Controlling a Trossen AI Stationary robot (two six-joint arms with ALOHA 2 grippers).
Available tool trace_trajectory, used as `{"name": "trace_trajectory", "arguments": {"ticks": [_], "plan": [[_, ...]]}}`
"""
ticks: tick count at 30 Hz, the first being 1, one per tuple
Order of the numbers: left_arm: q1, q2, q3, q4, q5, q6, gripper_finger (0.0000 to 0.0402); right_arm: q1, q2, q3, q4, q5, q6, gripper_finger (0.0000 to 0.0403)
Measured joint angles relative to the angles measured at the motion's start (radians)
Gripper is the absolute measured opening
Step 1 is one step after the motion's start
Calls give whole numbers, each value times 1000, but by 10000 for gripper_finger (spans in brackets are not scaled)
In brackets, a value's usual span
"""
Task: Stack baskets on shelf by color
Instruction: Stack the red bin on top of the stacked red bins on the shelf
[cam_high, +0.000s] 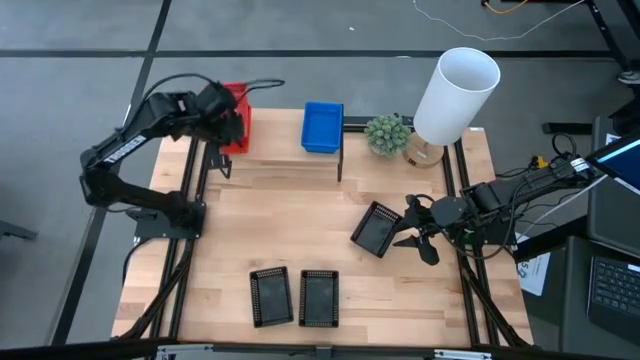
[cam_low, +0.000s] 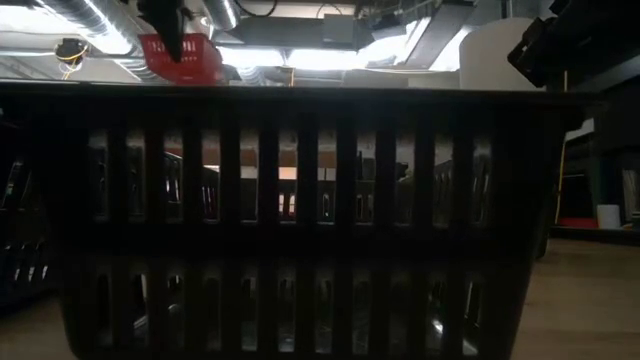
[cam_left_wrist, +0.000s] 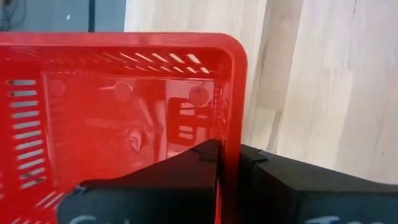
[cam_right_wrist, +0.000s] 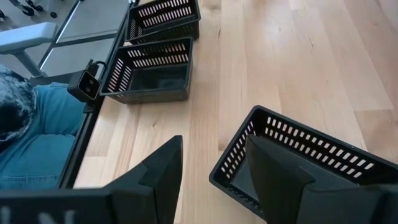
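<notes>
My left gripper is shut on a red basket and holds it over the left end of the shelf. In the low view the red basket shows high up. A blue basket sits on the shelf's right part. Three black baskets are on the table: two side by side near the front edge, and one turned askew. My right gripper is open well above the table, just to the right of the askew basket. No touch shows. My left gripper pinches one side wall of the red basket, with one finger inside the basket and the other outside. The fingers come from above, pointing down. The basket is lifted clear, roughly level, above the shelf.
A tall white cylinder lamp and a small green plant stand at the table's far right. One black basket stands right before the low camera and blocks most of that view. A person's knees in jeans show past the table's front edge.
</notes>
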Motion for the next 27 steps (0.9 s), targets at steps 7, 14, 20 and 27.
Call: {"name": "trace_trajectory", "arguments": {"ticks": [7, 14, 20, 27], "plan": [[178, 31, 0, 10, 133, 126, 0, 0, 0, 0, 0, 0, -1, 174], [268, 65, 0, -7, 210, 154, 0, 0, 0, 0, 0, 0, 0, 174], [291, 101, 0, -92, 209, 156, 0, 0, 0, 0, 1, 0, -2, 174], [290, 134, 0, -74, 213, 193, 0, 0, 0, 0, 1, 0, -3, 174]]}}
